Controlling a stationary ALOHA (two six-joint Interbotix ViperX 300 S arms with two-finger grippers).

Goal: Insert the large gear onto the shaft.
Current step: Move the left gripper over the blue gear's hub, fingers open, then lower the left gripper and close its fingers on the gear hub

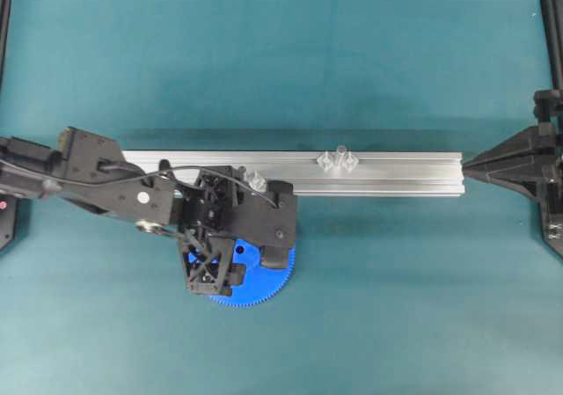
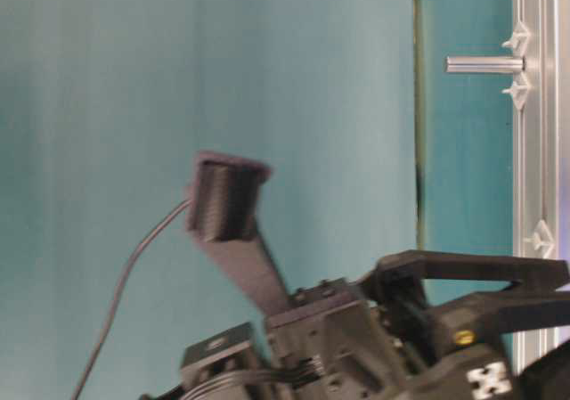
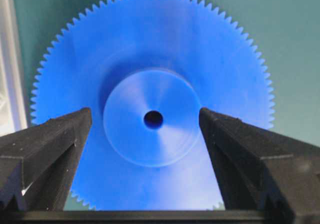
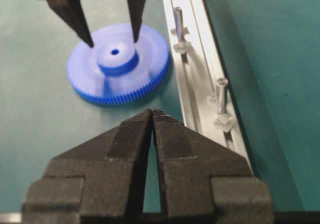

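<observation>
The large gear (image 3: 150, 39), a bright-blue toothed disc, lies flat on the teal table (image 1: 396, 307) just in front of the rail. My left gripper (image 3: 145, 113) hangs over it, open, one fingertip on each side of the raised hub (image 4: 118, 59) with a small gap at each side. Two near-identical silver shafts (image 4: 178, 24) (image 4: 221, 95) stand upright on the rail. I cannot tell which one is the task's shaft. The nearer one (image 1: 256, 181) stands just beyond the gear. My right gripper (image 4: 152, 113) is shut and empty at the rail's right end (image 1: 479, 168).
A long aluminium rail (image 1: 396, 173) runs left to right across the middle of the table. Black frame posts (image 1: 552, 25) stand at the table's side edges. The left arm's body (image 1: 106, 179) lies over the rail's left end.
</observation>
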